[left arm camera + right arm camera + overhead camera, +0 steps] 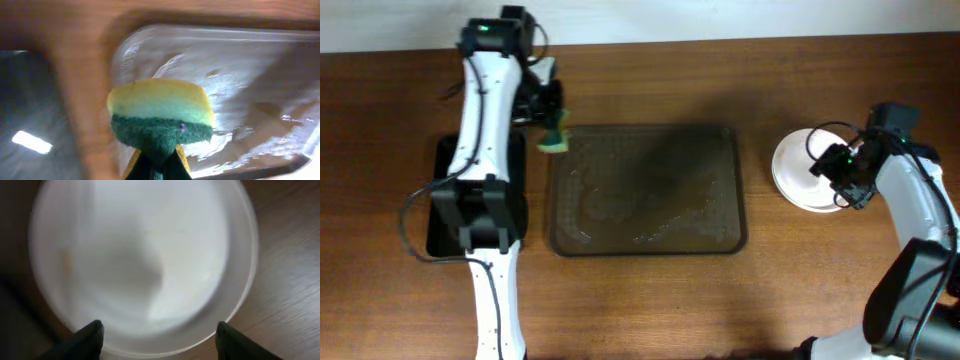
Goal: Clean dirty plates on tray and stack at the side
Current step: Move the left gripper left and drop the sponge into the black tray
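Observation:
The white plates (800,172) sit stacked on the table to the right of the brown tray (725,236); how many are in the stack I cannot tell. The tray holds no plates and its dotted floor shows wet streaks, also in the left wrist view (250,65). My right gripper (835,172) hovers open over the stack's right part; the top plate (145,255) fills the right wrist view between the open fingers (160,337). My left gripper (552,118) is shut on a yellow-and-green sponge (557,138) at the tray's far left corner; the sponge (160,112) hangs above the tray rim.
A smaller black tray (448,158) lies left of the brown tray, mostly under my left arm; it shows in the left wrist view (30,120). Bare wooden table surrounds the trays and the plates.

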